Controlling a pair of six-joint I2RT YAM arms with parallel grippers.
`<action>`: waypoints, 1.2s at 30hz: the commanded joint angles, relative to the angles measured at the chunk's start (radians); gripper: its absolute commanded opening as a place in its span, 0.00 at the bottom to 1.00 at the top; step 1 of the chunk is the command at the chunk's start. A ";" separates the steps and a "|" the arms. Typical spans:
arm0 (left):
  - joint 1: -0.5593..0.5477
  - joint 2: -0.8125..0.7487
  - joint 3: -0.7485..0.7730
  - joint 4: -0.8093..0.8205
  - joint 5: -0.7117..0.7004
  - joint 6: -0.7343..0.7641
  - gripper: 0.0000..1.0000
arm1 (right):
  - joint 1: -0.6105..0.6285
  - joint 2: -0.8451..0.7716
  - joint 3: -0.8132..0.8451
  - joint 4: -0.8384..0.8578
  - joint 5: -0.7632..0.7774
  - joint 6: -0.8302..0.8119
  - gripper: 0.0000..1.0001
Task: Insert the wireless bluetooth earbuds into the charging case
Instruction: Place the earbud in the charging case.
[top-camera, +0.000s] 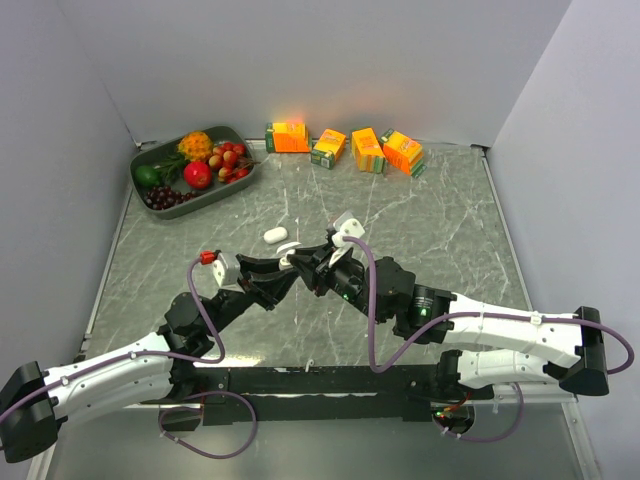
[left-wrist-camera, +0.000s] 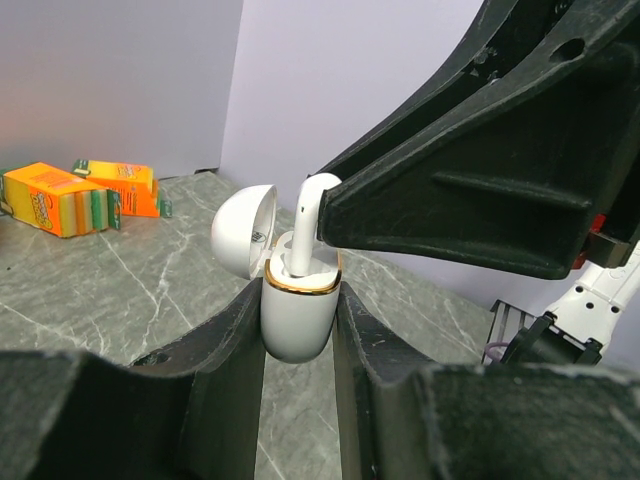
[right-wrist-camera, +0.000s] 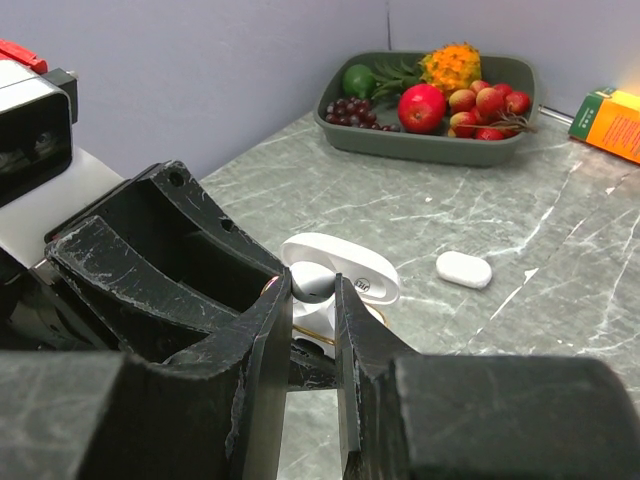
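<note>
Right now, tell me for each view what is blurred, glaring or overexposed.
Top external: even light, but the leftmost juice carton glows overexposed. Left wrist: the left claw looks dark and blurred up close, the charging case sharp. Right wrist: the right claw is soft up close, the fruit tray crisp.

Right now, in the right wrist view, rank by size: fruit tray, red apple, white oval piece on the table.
Largest: fruit tray. Then red apple and white oval piece, which look alike; the piece is nearer the camera, so unranked.
</note>
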 joint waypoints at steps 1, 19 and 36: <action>-0.005 -0.009 0.014 0.062 0.006 -0.014 0.01 | 0.009 0.000 0.047 -0.033 -0.022 0.007 0.04; -0.005 -0.001 0.015 0.066 0.005 -0.014 0.01 | 0.016 -0.003 0.055 -0.056 -0.012 0.025 0.27; -0.005 -0.027 0.006 0.024 -0.029 0.004 0.01 | 0.018 -0.174 0.073 -0.158 0.143 0.044 0.66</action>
